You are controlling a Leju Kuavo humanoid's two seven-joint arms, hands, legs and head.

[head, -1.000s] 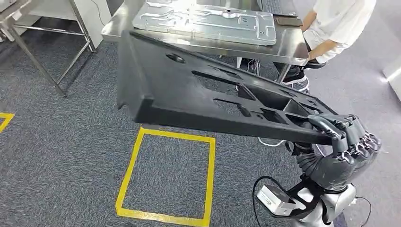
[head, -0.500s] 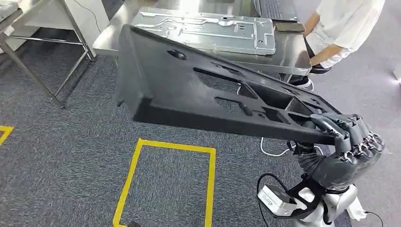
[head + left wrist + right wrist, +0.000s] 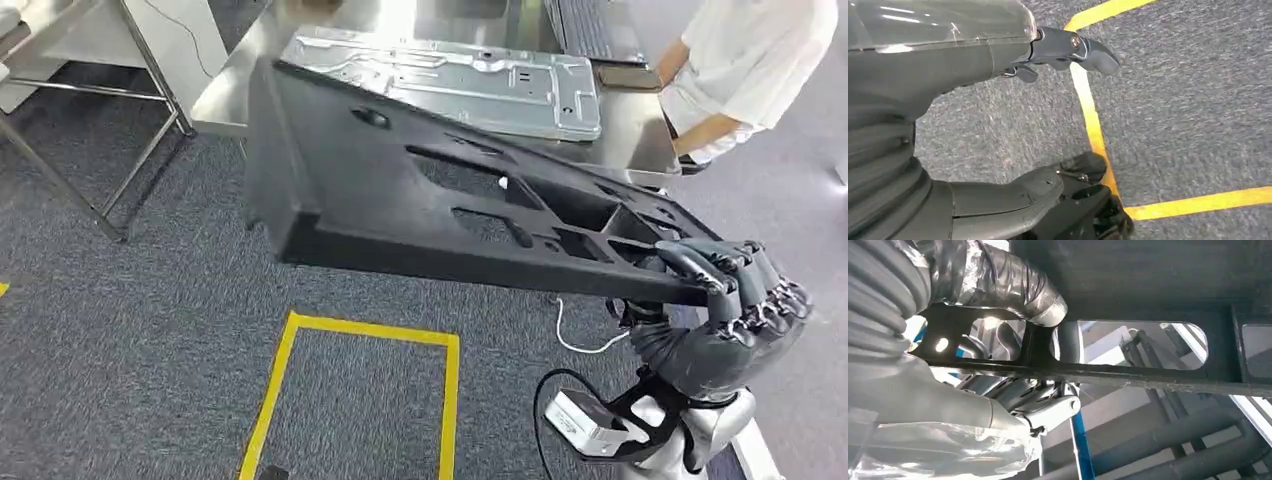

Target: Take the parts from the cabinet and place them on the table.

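I carry a large black moulded panel with several cut-outs, held out level over the carpet. My right hand grips its near right corner, fingers wrapped over the rim. From the right wrist view, the hand clasps a bar of the panel from beneath. Ahead stands the steel table with a silver sheet-metal part lying on it. My left hand hangs over the carpet, fingers apart and holding nothing.
A person in white sits at the table's far right corner, by a keyboard and a phone. A steel frame's legs stand at left. A yellow tape square and a white cable lie on the carpet.
The whole view has shifted: the table and person have come nearer and the tape square has slid toward me. The panel stays in my right hand's grip.
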